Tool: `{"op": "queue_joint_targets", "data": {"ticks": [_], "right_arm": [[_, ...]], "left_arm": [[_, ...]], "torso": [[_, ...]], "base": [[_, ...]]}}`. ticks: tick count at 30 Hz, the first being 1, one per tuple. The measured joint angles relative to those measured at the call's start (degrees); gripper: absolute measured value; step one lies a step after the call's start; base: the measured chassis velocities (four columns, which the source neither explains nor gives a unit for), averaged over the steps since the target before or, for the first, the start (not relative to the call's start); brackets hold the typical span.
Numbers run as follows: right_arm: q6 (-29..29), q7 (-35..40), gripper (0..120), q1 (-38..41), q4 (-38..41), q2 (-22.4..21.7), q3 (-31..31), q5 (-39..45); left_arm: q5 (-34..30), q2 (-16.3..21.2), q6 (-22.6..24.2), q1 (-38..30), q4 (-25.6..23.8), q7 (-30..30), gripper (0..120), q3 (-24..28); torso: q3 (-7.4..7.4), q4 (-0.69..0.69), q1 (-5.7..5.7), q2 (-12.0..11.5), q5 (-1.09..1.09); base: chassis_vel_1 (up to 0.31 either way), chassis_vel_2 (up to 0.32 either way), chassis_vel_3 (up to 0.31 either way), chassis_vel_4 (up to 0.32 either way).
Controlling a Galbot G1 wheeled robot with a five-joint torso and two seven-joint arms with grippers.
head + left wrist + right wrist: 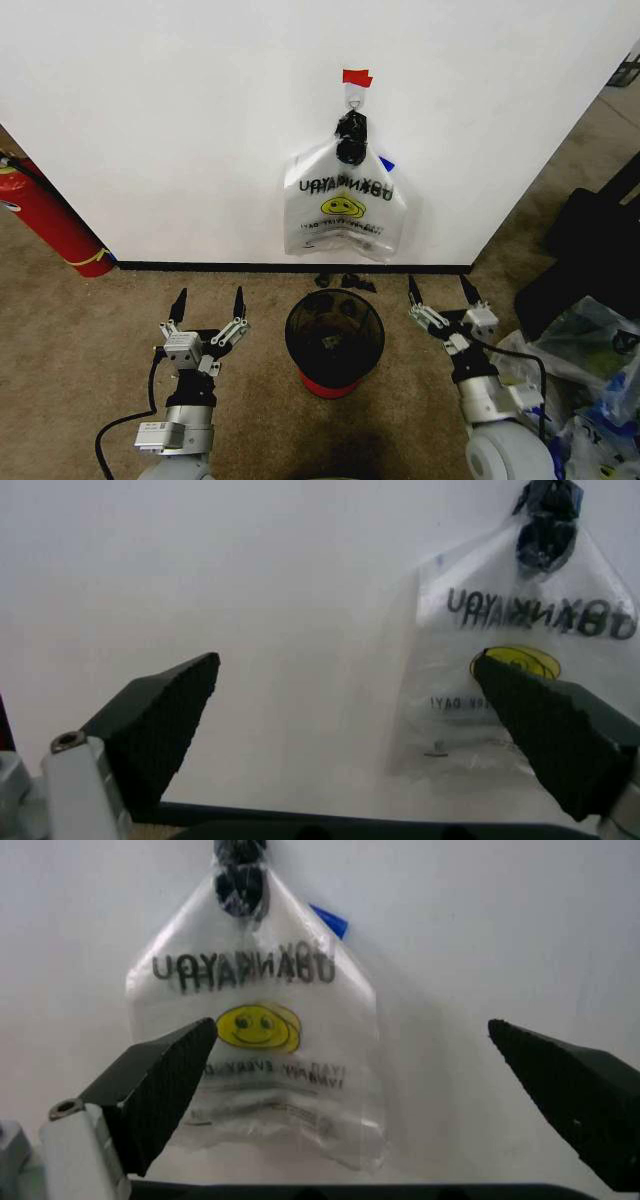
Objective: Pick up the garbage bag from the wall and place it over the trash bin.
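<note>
Head view: thin translucent-white plastic garbage bag (344, 205) hangs above the black wire-mesh trash bin (334, 340); left gripper (209, 303) and right gripper (440, 291) flank the bin, fingers spread; the flimsy film could probably tear at its hook.

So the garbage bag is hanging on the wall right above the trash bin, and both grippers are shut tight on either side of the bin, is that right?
Not quite. The left gripper and right gripper are open, jaws spread wide, as the head view shows. The rest holds: the garbage bag hangs on the wall above the trash bin, with a gripper on either side of the bin.

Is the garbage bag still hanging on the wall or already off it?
Hanging: the garbage bag dangles from a wall hook, above the trash bin.
</note>
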Motion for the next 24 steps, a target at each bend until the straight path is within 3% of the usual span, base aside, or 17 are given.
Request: {"op": "queue_joint_targets", "data": {"ticks": [11,13,24], "right_arm": [[-1.9,0.59,100,12.53,-7.36,-3.71,-5.94,3.83],[-2.83,0.54,100,19.35,-10.54,-4.5,-8.78,7.66],[-3.66,-2.69,100,33.4,-20.56,-3.32,-15.45,20.77]], "left_arm": [[0.37,-0.67,0.01,1.18,0.2,-0.02,100,-1.19],[0.73,-1.19,-0.03,1.8,-0.32,-0.1,100,-1.81],[1.73,-2.32,-0.45,2.83,-0.78,-0.27,100,-2.45]], "torso": [[0.0,0.0,0.0,0.0,0.0],[0.0,0.01,0.0,0.0,-0.01],[0.0,0.0,0.0,0.0,-0.01]], "base": [[0.0,0.0,0.0,0.0],[0.0,0.0,0.0,0.0],[0.0,0.0,0.0,0.0]]}}
